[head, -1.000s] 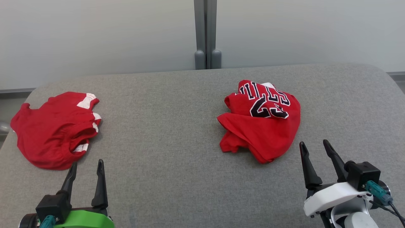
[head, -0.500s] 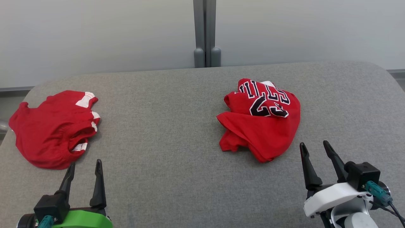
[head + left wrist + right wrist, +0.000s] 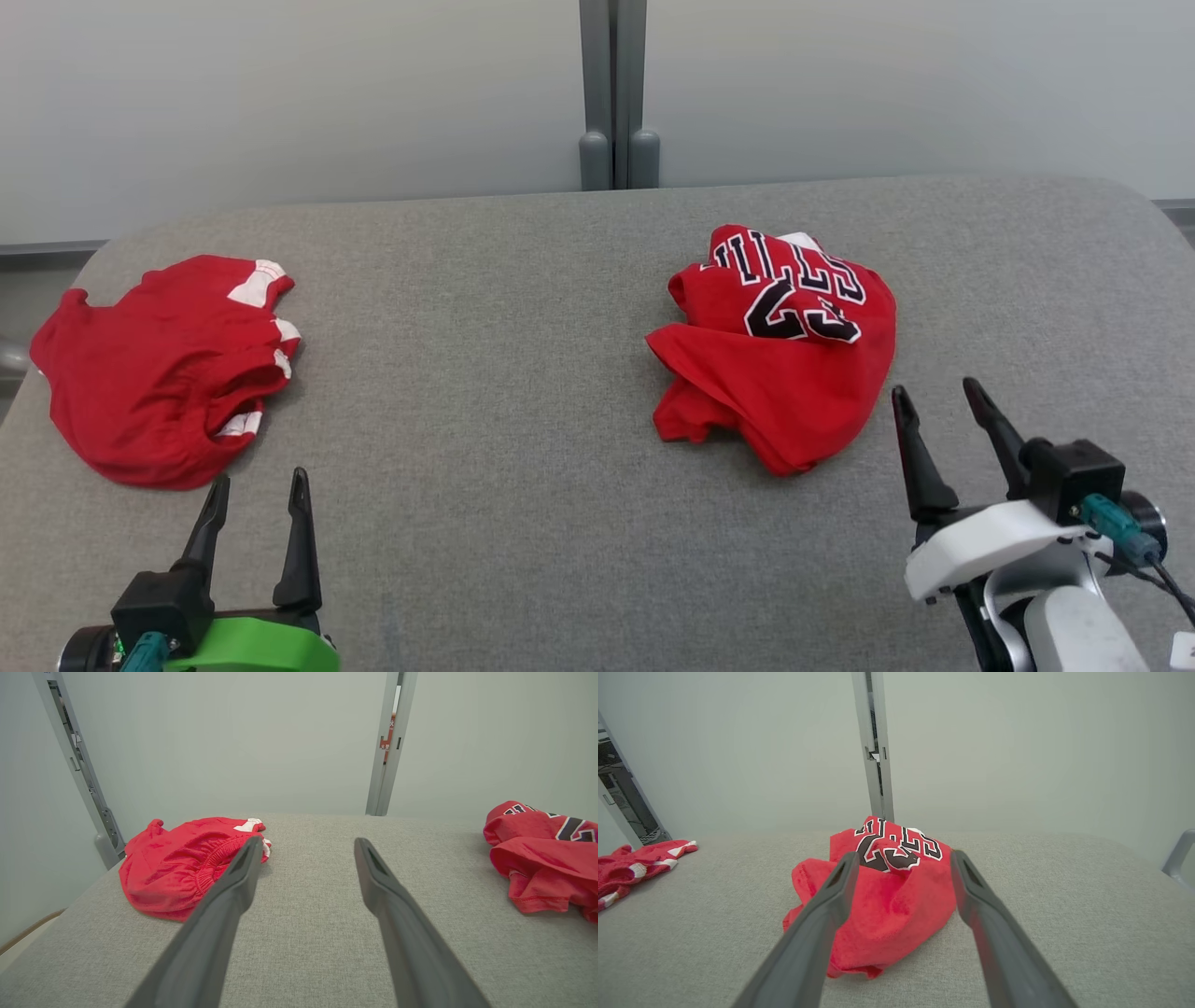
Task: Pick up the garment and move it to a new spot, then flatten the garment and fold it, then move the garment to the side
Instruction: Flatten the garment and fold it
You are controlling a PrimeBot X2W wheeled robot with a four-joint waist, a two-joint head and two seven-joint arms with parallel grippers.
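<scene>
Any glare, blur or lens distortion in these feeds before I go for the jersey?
Head view: soft even light, no glare, faint shadow under the jersey. Left wrist view: wide-angle splays the wall posts; left gripper looms large. Right wrist view: jersey lettering sharp, right gripper looms large.

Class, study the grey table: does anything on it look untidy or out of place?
Yes. The red jersey lies bunched in a heap, its lettering folded and partly hidden. The red shorts sit crumpled near the left edge of the table. Neither lies flat.
</scene>
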